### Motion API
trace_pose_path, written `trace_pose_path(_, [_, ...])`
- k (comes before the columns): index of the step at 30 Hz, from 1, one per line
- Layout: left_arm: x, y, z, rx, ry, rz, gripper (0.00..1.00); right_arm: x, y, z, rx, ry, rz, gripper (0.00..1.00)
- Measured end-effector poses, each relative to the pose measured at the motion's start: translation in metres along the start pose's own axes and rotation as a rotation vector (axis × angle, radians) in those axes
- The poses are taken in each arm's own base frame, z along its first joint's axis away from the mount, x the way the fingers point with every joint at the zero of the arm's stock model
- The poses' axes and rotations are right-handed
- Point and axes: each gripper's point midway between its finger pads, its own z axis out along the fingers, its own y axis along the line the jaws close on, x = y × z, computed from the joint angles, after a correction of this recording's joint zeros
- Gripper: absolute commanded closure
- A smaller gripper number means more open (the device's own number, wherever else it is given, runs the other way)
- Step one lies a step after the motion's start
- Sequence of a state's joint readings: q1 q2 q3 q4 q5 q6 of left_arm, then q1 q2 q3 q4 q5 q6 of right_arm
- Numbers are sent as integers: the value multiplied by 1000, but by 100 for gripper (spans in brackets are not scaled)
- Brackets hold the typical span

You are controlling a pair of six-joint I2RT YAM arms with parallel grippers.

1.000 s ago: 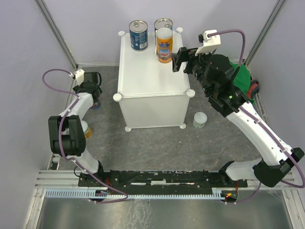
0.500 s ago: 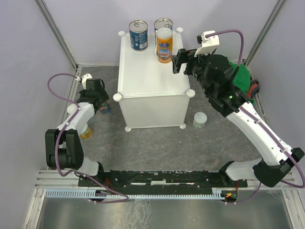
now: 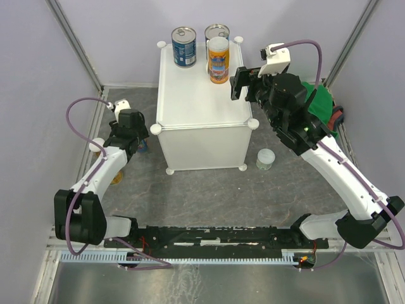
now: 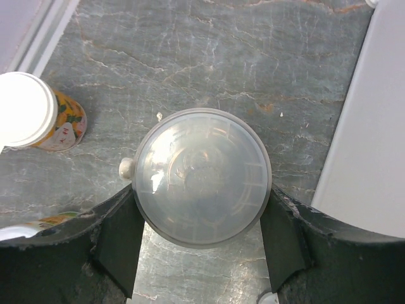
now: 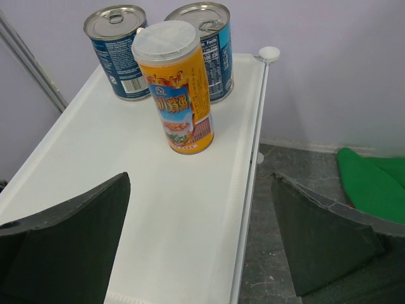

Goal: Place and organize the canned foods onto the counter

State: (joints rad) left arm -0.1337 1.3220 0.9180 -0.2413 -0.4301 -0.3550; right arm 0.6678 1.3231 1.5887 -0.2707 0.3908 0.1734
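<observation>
Gripping a clear-lidded can (image 4: 201, 176) from both sides, the left tool (image 4: 202, 215) hangs over the grey floor (image 4: 221, 57) beside the white table (image 4: 373, 126); the lid hides the label. An orange-labelled can (image 4: 35, 114) stands nearby, and a further can (image 4: 28, 227) is cut off at the view's edge. The right tool (image 5: 201, 244) gapes wide over the table's right edge, facing a tall orange can (image 5: 177, 88) backed by one blue can (image 5: 120, 50) and a second blue can (image 5: 205, 47). A green cloth (image 5: 373, 183) and a pale can (image 3: 266, 158) sit on the floor beyond.

The left end effector (image 3: 138, 140), gripping a clear-lidded can (image 4: 201, 176), has swung toward the counter (image 3: 202, 95) (elbow pulled back).
</observation>
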Motion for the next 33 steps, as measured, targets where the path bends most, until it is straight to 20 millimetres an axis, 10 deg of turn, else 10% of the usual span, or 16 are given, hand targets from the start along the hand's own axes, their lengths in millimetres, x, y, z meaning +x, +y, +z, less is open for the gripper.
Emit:
trace_pose_path(19, [-68, 2, -57, -1, -155, 0, 80, -1, -12, -6, 34, -5, -66, 1])
trace_pose_path(33, [-172, -5, -109, 23, -374, -69, 81, -7, -14, -11, 40, -6, -69, 1])
